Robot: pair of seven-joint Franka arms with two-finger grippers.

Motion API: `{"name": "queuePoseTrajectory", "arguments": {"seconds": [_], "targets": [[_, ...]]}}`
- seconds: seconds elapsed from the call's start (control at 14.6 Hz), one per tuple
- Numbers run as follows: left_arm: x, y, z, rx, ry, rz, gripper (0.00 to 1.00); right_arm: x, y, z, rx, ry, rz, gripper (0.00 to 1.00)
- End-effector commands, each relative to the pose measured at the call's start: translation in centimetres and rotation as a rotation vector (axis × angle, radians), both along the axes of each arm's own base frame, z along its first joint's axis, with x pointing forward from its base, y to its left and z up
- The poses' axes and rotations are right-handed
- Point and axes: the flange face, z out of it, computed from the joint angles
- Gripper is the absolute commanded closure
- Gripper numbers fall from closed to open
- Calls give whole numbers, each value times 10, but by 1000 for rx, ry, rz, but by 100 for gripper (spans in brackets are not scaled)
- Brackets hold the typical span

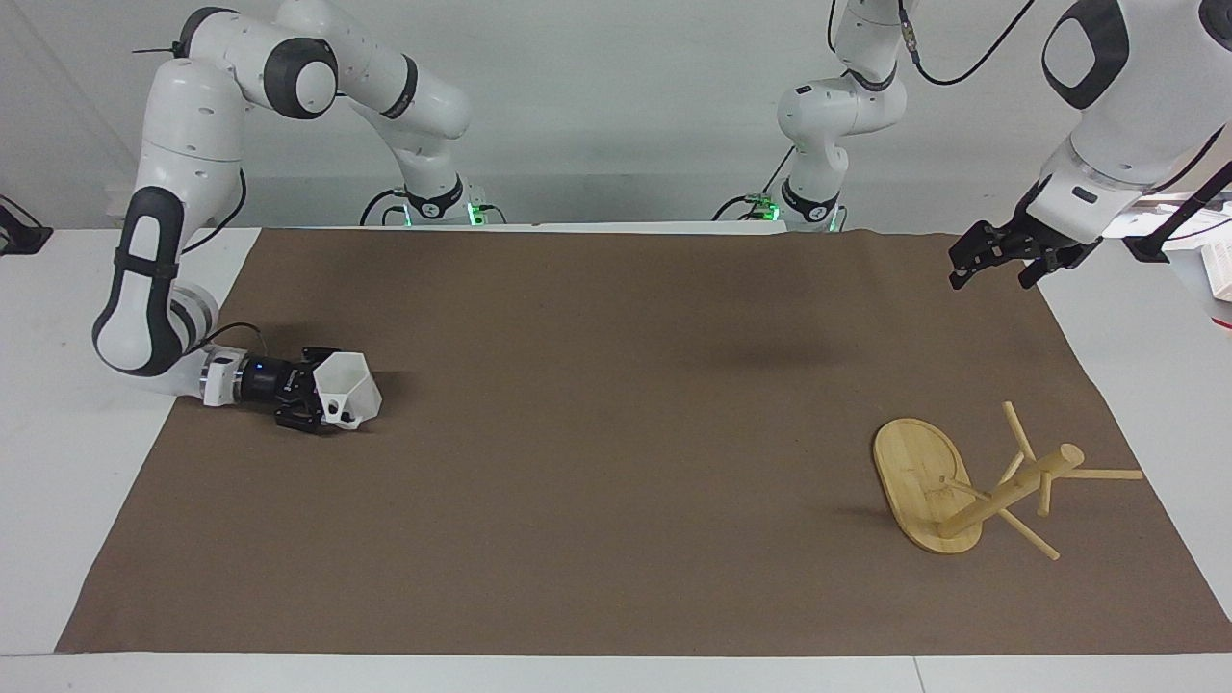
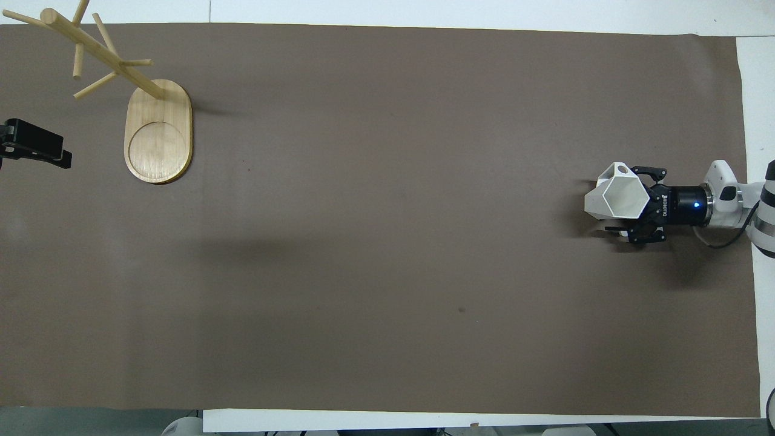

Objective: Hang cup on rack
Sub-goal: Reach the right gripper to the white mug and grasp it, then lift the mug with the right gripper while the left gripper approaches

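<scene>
The white faceted cup point(image 1: 350, 383) sits on the brown mat at the right arm's end of the table, rim up; it also shows in the overhead view point(image 2: 617, 197). My right gripper point(image 1: 329, 397) lies low and level at the cup. It is open, with one finger on each side of the cup, as the overhead view point(image 2: 623, 200) shows. The bamboo rack point(image 1: 919, 476) stands at the left arm's end with its pegs bare, also in the overhead view point(image 2: 158, 136). My left gripper point(image 1: 991, 265) waits open in the air over the mat's corner.
The brown mat point(image 1: 616, 462) covers most of the table. White table shows at both ends point(image 1: 58, 481). A white box edge point(image 1: 1215, 274) sits off the mat near the left arm.
</scene>
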Motion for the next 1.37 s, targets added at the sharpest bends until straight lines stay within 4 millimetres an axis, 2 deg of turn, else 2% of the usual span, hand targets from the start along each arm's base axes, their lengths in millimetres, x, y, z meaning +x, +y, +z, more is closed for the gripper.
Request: {"name": "queuePoseTrajectory", "arguments": {"seconds": [0.0,0.07,0.34,0.41,0.48,0.55,0.61,0.68,0.75,0.82,0.96,1.09,1.23,1.3], "targets": [[-8,4,2,15,7,3,0,-3,5,4,23,-32,-27,0],[-8,4,2,15,7,3,0,-1,7,5,28,-35,-32,0],[-8,4,2,15,7,3,0,-2,34,-1,38,-16,11,0],[-8,4,2,15,7,3,0,-1,35,0,38,-16,13,1],[-8,4,3,15,6,3,0,0,35,0,36,-16,12,7],[-8,4,2,15,7,3,0,1,35,2,33,-19,14,32],[-8,4,2,15,7,3,0,2,35,4,32,-18,15,53],[-8,4,3,15,6,3,0,6,38,12,22,-13,15,69],[-8,4,2,15,7,3,0,14,55,24,16,25,33,79],[-8,4,2,15,7,4,0,21,67,43,-1,29,45,83],[-8,4,3,15,6,3,0,40,110,78,-20,28,76,83],[-8,4,2,16,9,3,0,58,156,106,-24,79,34,83],[-14,2,1,20,47,6,0,75,210,120,-13,102,-16,83],[-19,3,3,22,62,8,0,80,238,120,-9,107,-31,83]]}}
